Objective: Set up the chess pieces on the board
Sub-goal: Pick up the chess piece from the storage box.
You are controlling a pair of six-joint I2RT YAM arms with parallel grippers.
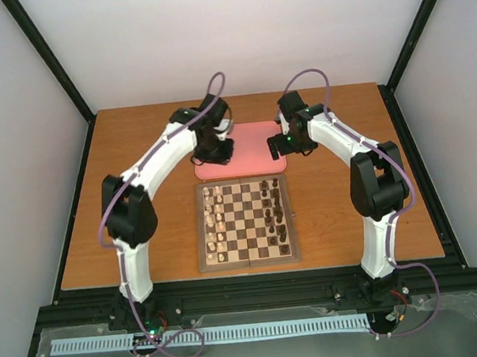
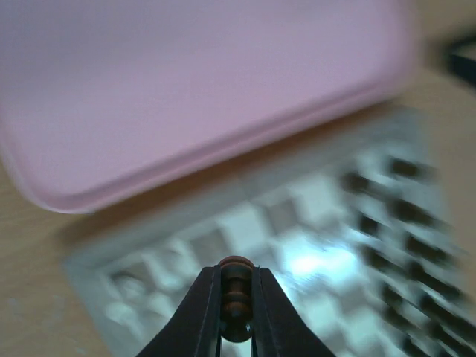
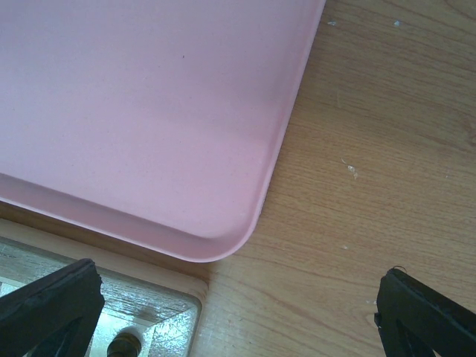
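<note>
While right pincer (image 3: pixel 238 316) gapes near tray (image 3: pixel 149 111) | left pincer (image 2: pixel 236 301) clamps chess piece (image 2: pixel 236 282)

My left wrist view blurred the square wooden chessboard (image 2: pixel 297 245) and the pink rounded tray (image 2: pixel 186 89). From above, I could not tell the tiny dark brown chess pieces (image 1: pixel 276 215) apart. The right wrist view's bottom edge cut off most of the chessboard.

I see my left claw (image 2: pixel 236 281) pinched tight on a small brown chess piece (image 2: pixel 236 303). Blurry board (image 2: pixel 320 238) lies under it, pink tray (image 2: pixel 186 97) just beyond.
</note>
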